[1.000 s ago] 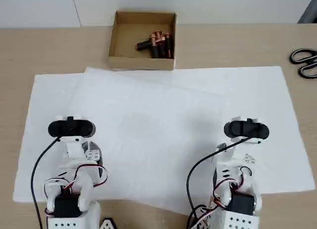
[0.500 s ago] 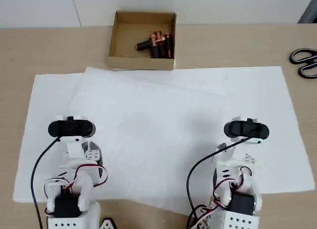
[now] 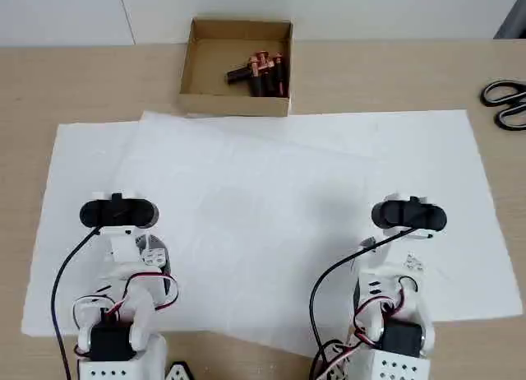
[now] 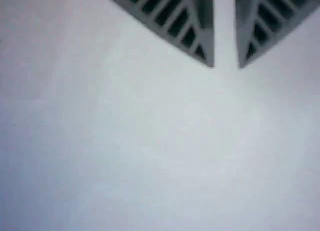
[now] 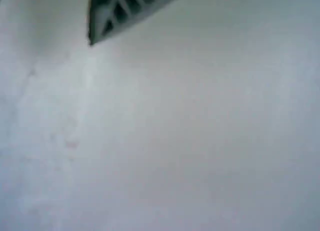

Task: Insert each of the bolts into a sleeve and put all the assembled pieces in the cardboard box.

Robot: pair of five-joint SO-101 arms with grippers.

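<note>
The cardboard box (image 3: 197, 71) stands at the table's far edge, left of centre. Several dark sleeves with copper-coloured bolts (image 3: 261, 71) lie bunched in its right half. Both arms are folded back at the near edge, far from the box. My left gripper (image 4: 226, 66) points down at the white paper, shut with only a thin slit between its tips and nothing held. From above, the left arm (image 3: 119, 213) is at the near left. My right gripper (image 5: 95, 38) hangs just over bare paper, and the right arm (image 3: 408, 215) is at the near right.
A large white paper sheet (image 3: 263, 207) covers most of the wooden table (image 3: 82, 76). Black-handled scissors (image 3: 505, 103) lie at the far right edge, off the paper.
</note>
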